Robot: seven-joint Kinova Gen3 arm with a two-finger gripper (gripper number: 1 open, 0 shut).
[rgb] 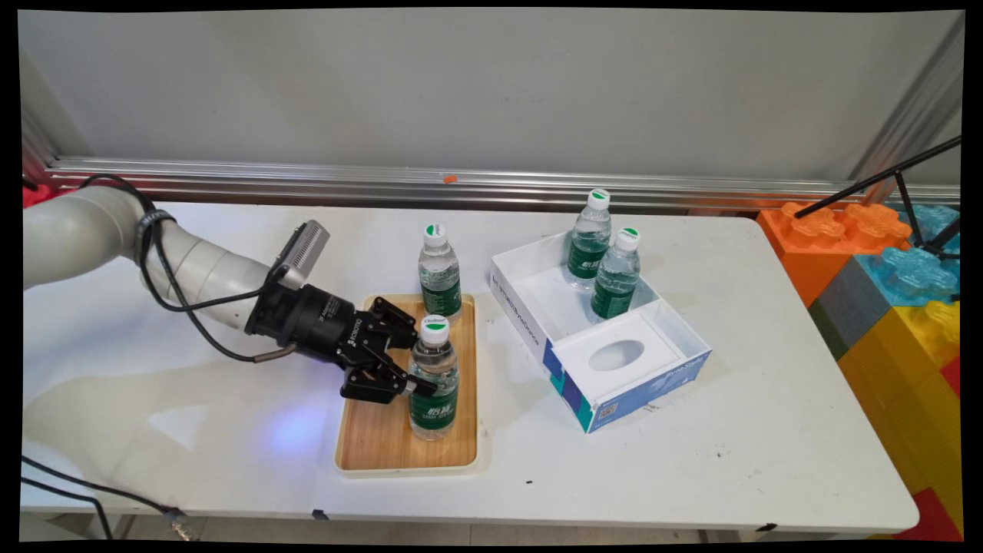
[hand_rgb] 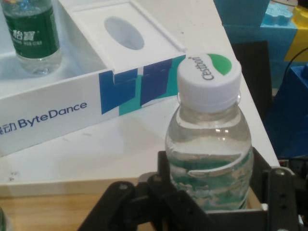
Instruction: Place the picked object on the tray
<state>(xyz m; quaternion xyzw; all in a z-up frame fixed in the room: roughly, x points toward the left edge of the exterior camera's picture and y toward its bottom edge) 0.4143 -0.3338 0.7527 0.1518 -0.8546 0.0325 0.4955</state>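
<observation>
The black two-finger gripper reached in from the left, low over the light wooden tray, and its fingers stood on either side of the near clear plastic water bottle with a green label and white cap. In the hand view that bottle sat right between the fingers, which pressed against its body just above the label; the gripper was clamped on it. The bottle stood upright on the tray's right half.

A second clear bottle of the same kind stood upright at the tray's far edge, just behind the held one and near the gripper's linkage. The tray's near left corner was bare wood. To the right, a little apart from the tray, lay an open white and blue cardboard box lettered ByteDance, set at an angle, with two more upright bottles in its far compartment and a white insert with an oval hole in its near end. The white table lay open to the right of the box and along the near side. Large coloured plastic blocks stood beyond the table's right edge.
</observation>
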